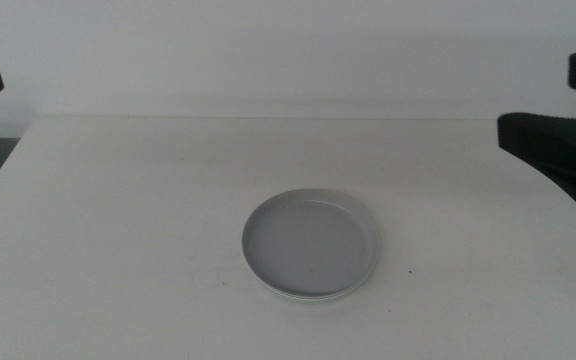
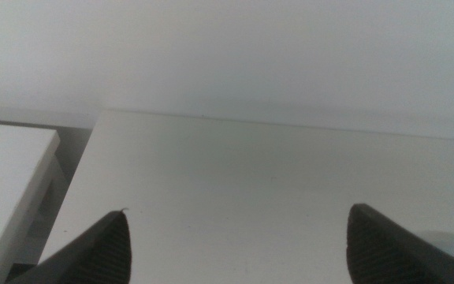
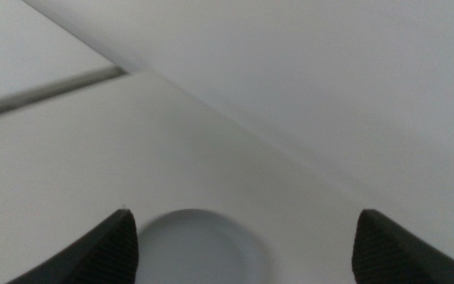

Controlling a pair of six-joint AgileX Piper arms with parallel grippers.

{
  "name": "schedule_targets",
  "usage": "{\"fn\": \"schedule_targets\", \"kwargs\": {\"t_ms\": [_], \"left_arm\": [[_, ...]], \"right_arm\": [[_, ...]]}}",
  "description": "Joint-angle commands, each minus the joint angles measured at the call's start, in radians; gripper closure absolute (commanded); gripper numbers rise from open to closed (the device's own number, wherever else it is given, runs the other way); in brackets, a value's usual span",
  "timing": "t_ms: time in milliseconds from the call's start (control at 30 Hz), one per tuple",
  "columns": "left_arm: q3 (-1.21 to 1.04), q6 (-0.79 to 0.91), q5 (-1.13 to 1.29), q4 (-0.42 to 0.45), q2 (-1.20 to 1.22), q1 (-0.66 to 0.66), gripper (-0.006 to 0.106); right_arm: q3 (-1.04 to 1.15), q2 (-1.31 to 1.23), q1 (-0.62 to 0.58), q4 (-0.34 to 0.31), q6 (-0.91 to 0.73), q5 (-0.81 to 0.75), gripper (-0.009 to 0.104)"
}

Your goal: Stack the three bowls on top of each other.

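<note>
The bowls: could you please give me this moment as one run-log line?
bowls: one stack at table centre, grey on top | left gripper: open, empty, over bare table | right gripper: open, empty, apart from stack

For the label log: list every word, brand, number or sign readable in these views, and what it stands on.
None: no text, label or number is readable in any view.
Grey bowl, topping the stack: plain.
White table: unmarked.
Left gripper and right gripper: dark fingers, no markings.
</note>
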State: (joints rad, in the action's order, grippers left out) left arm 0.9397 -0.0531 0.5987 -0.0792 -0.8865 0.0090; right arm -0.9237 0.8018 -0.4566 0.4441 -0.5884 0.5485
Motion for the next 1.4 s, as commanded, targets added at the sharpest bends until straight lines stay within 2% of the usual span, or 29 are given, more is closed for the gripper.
{"fn": "schedule_targets", "kwargs": {"t_ms": [0,33,100,300,500,667,800,1367], "left_arm": [[0.0,-0.004,-0.026,0.005,0.004,0.001,0.007],[0.0,-0.004,-0.028,0.005,0.004,0.001,0.007],[-0.012,-0.004,-0.033,-0.002,0.006,0.001,0.007],[-0.228,-0.004,-0.074,-0.014,0.213,0.001,0.007],[-0.619,-0.004,-0.212,-0.064,0.584,0.001,0.007],[-0.817,-0.004,-0.213,-0.067,0.808,0.001,0.007],[-0.932,-0.004,-0.25,-0.069,0.887,0.001,0.007],[-0.94,0.003,-0.323,-0.06,0.887,0.001,0.007]], "right_arm": [[0.043,-0.021,-0.001,-0.088,-0.005,-0.089,0.002],[0.075,-0.036,-0.001,-0.132,-0.005,-0.143,0.002],[0.139,-0.068,-0.001,-0.179,-0.005,-0.233,0.002],[0.409,-0.207,0.075,-0.18,-0.004,-0.357,0.002],[0.709,-0.5,0.322,-0.18,0.021,-0.415,0.002],[0.911,-0.721,0.468,-0.163,0.021,-0.403,0.002],[0.924,-0.802,0.507,-0.165,0.021,-0.292,0.002],[0.924,-0.802,0.507,-0.125,0.021,-0.317,0.002]]}}
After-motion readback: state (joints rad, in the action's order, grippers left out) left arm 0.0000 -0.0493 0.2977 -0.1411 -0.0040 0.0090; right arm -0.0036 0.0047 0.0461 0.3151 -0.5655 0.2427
